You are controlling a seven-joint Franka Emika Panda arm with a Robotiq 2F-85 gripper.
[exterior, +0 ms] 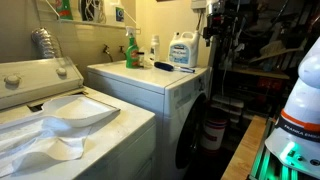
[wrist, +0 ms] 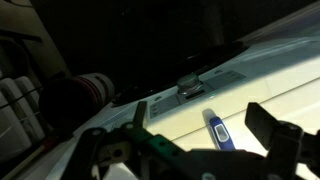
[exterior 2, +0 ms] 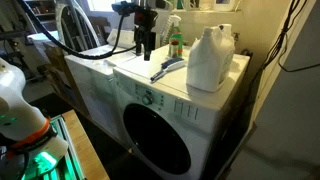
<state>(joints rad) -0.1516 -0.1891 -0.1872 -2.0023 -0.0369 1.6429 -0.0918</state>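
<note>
The gripper (exterior 2: 146,48) is hanging in the upper middle of the frame in an exterior view, above the white top of the dryer (exterior 2: 172,84), and its two fingers (wrist: 272,135) are standing apart with nothing between them. In the wrist view they are framing the lower edge of the picture. The nearest thing is a blue-handled brush (exterior 2: 167,68), which is lying flat on the dryer top. In that exterior view it is sitting just below and to the right of the fingertips, its long axis slanting from lower left to upper right. In the wrist view the brush (wrist: 220,132) is showing in the lower centre, inside the open span but closer to the right-hand finger, with its length running steeply from upper left to lower right. A white detergent jug (exterior 2: 210,58) is standing just to the right of the brush, and a green bottle (exterior 2: 176,40) is standing behind it, near the wall.
</note>
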